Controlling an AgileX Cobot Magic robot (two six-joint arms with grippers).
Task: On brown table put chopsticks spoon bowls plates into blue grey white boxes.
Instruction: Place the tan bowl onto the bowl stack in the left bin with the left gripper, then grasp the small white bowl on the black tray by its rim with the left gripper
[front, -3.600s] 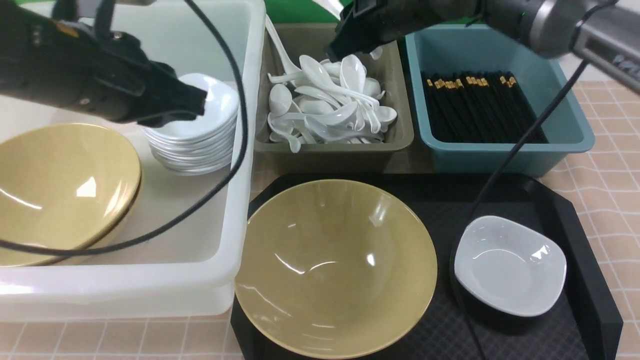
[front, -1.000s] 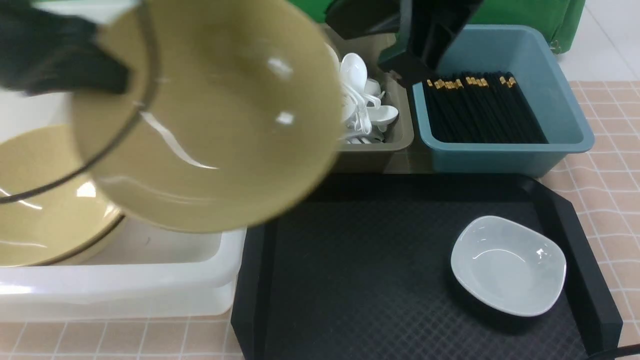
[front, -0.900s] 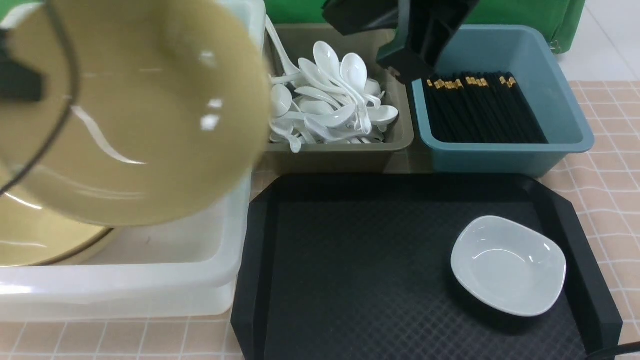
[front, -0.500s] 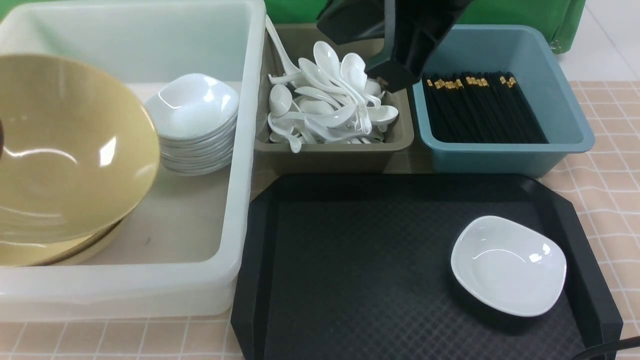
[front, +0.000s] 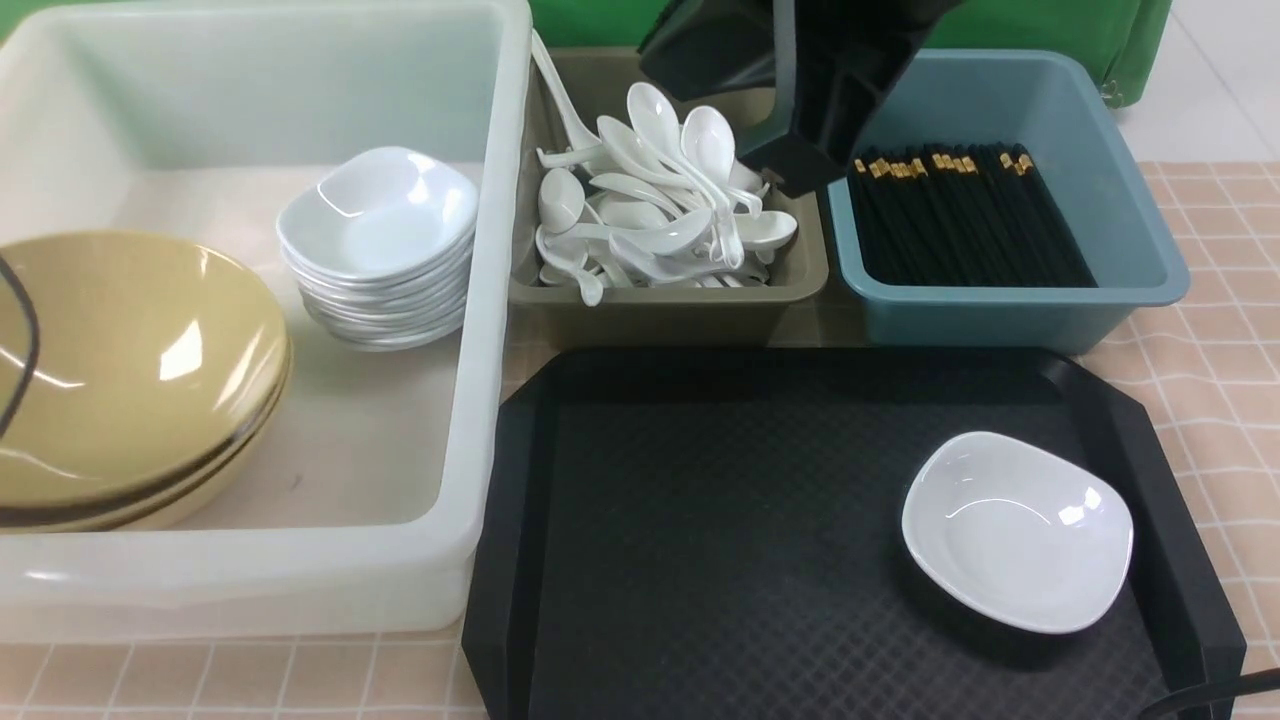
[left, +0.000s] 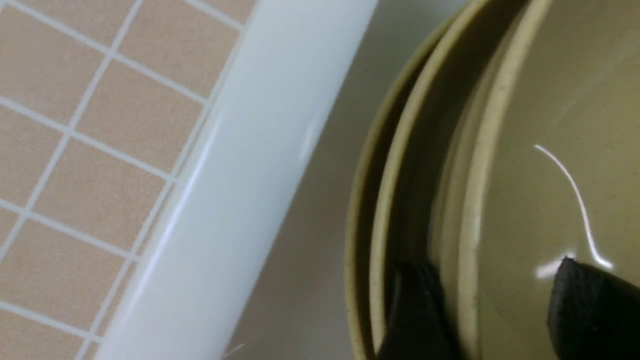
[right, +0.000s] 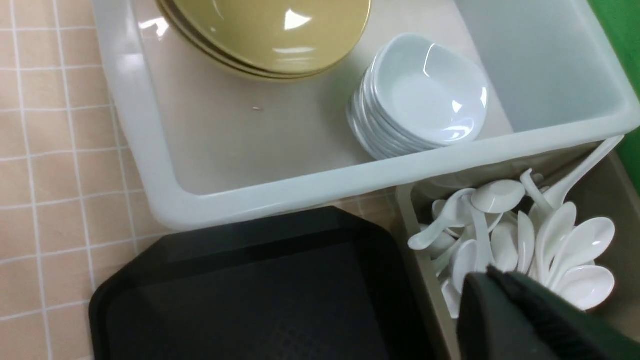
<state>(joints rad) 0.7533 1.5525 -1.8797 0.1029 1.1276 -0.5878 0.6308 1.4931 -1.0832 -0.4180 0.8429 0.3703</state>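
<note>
Yellow bowls (front: 130, 360) sit stacked at the left end of the white box (front: 470, 420). In the left wrist view my left gripper (left: 492, 305) is open. It straddles the top bowl's rim (left: 475, 200), one finger (left: 415, 310) outside and one (left: 590, 310) inside, clear of the wall. My right gripper (front: 790, 165) is shut and empty. It hovers over the grey box (front: 660, 310) of white spoons (front: 660, 210), as the right wrist view (right: 492, 280) also shows. A white dish (front: 1015, 530) lies on the black tray (front: 700, 560).
A stack of white dishes (front: 380, 245) stands in the white box beside the bowls. The blue box (front: 1000, 300) at the back right holds black chopsticks (front: 960, 215). The brown tiled table (front: 1220, 300) shows around the boxes.
The yellow bowl went from the black tray, up and to the left, and down onto the bowl stack in the white box. The right arm moved up and aside.
</note>
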